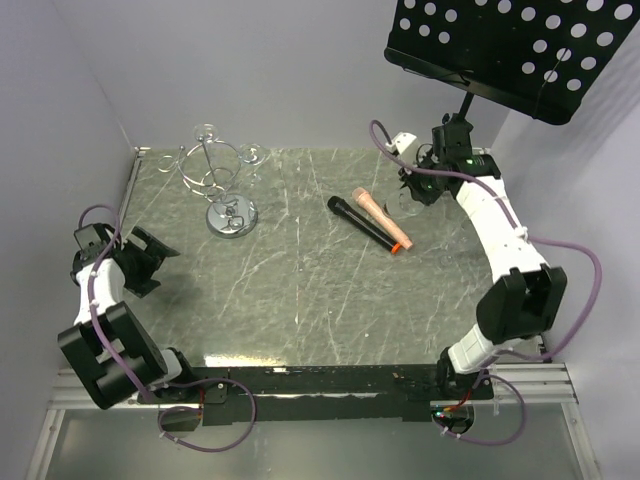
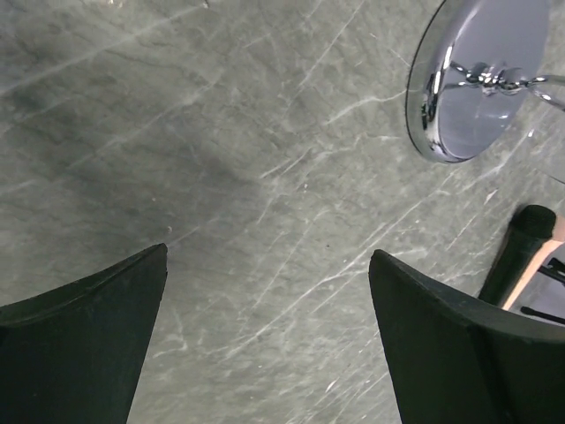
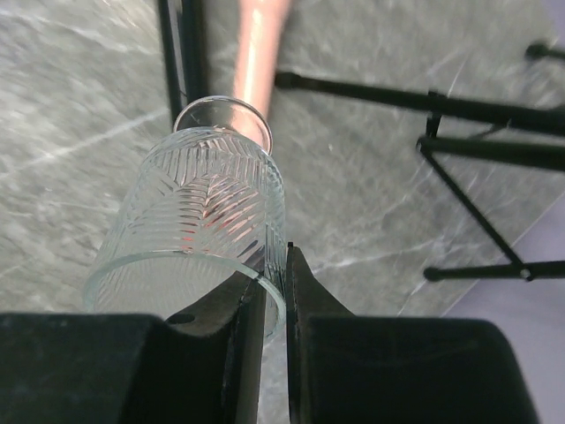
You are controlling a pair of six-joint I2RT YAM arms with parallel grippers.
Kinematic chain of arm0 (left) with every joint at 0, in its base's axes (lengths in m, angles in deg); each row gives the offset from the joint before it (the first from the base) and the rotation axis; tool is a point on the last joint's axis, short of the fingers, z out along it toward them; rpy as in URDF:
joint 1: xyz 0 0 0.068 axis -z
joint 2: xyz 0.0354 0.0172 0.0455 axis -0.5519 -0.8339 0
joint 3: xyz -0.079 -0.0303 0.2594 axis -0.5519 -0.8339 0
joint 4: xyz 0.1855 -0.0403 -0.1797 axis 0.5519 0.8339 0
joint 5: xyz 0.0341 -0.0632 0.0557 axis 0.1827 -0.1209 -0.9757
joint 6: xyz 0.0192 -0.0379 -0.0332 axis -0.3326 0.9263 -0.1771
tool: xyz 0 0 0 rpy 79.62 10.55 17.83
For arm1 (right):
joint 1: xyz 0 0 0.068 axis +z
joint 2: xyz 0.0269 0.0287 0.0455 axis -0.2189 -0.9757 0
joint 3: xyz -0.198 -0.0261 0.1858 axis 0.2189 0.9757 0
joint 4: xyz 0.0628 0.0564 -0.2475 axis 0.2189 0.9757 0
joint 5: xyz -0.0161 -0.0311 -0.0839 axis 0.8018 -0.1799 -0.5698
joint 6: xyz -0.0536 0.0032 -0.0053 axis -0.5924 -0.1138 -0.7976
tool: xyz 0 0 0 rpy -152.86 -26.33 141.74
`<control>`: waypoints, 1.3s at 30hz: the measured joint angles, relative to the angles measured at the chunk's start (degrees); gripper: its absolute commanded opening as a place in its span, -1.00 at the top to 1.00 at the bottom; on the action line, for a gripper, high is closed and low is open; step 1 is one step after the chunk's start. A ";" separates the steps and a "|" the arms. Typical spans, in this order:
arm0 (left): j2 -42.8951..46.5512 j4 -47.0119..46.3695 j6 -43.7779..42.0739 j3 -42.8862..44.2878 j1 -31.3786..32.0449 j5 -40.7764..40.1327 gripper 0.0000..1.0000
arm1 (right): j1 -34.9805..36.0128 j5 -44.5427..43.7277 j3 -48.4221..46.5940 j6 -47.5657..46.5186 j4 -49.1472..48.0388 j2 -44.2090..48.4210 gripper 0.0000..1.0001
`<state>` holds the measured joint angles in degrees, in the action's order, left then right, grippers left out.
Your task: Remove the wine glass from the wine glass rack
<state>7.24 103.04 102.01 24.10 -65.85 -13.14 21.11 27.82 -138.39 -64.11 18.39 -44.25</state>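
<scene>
Your wide-open left gripper (image 1: pixel 155 262) lay nearest the wine glass rack (image 1: pixel 232 216); your right gripper (image 3: pixel 275 265) pinched the ribbed wine glass.

Grey-green marbled tabletop (image 1: pixel 320 290) across centre of frame, streaked white. Plain pale grey walls (image 1: pixel 280 60) behind and at both sides. Black perforated music stand (image 1: pixel 520 50) upper right, thin tripod legs on the tabletop. Soft even light.

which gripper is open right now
The left gripper: its fingers stand wide apart over the table, while the right gripper is shut on the rim of a ribbed glass.
</scene>
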 measured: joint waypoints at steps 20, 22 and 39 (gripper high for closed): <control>-4.85 -0.11 -5.51 4.04 -0.09 -0.13 -0.99 | -6.45 -8.70 -10.45 0.24 10.69 -17.99 1.00; -5.16 -0.11 -5.88 4.07 -0.09 -0.22 -0.99 | -7.17 -8.52 -13.20 0.35 12.20 -20.44 1.00; -5.95 -1.46 -7.28 4.07 -0.09 -0.42 -0.99 | -8.02 -8.92 -15.34 0.17 16.06 -26.36 0.94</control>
<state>1.30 101.58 94.73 28.17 -65.94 -13.56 13.09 18.90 -153.73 -63.94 34.45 -70.61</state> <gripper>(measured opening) 0.996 0.154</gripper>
